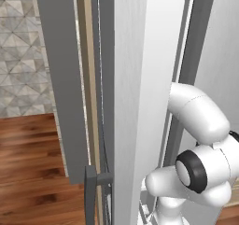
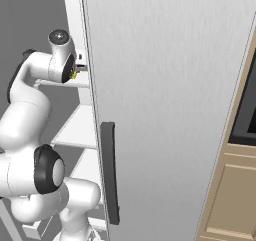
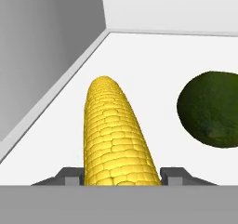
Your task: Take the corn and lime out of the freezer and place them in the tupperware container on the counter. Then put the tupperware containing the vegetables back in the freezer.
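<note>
Fingers [image 3: 122,175] sit on both sides of the corn [image 3: 116,135] on a white freezer shelf [image 3: 153,69]; contact cannot be told. Lime [image 3: 211,109] lies beside.

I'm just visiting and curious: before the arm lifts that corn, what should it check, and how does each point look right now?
1. Corn sits between the gripper's fingertips: ok.
2. Jaws firmly closed on the corn: cannot tell; the fingertips sit close on both sides.
3. Lime clear of the corn: ok, it lies apart, to one side.
4. Freezer door open enough for the arm to pull out: ok, the arm reaches inside.
5. Shelf under the corn free of other items nearby: no, the lime lies beside it.
</note>
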{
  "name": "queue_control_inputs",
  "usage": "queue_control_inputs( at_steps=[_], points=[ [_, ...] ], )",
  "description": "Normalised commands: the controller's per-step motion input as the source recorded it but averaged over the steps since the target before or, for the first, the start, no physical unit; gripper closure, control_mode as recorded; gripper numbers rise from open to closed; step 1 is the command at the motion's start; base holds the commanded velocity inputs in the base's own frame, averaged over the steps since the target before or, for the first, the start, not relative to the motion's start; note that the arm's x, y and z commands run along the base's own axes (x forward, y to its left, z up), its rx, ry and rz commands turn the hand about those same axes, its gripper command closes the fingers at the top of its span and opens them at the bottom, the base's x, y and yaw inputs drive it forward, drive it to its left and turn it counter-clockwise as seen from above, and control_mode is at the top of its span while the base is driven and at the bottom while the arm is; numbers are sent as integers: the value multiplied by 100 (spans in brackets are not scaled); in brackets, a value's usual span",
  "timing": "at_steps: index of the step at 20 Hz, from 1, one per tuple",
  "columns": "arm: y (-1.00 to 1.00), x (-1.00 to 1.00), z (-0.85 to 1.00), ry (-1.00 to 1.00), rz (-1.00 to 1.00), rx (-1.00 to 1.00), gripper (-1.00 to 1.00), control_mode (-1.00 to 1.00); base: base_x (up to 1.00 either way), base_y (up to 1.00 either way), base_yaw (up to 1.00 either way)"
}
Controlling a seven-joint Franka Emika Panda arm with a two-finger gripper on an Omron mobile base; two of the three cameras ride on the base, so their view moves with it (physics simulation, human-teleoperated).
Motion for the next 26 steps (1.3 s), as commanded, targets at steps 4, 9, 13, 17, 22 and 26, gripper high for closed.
queue_control_inputs(
  at_steps=[4, 9, 13, 17, 22, 26],
  points=[
    [-2, -6, -15, 0, 0, 0, 100, -100, 0, 0, 0],
    [-33, -40, -1, -4, -4, 0, 100, -100, 0, 0, 0],
    [-50, -59, 0, -8, -6, 0, 100, -100, 0, 0, 0],
    [-23, -89, 1, -11, -4, 0, 100, -100, 0, 0, 0],
    [-14, -98, 24, -8, -5, 0, 100, -100, 0, 0, 0],
    [-23, -96, 36, -3, -4, 0, 100, -100, 0, 0, 0]
  ],
)
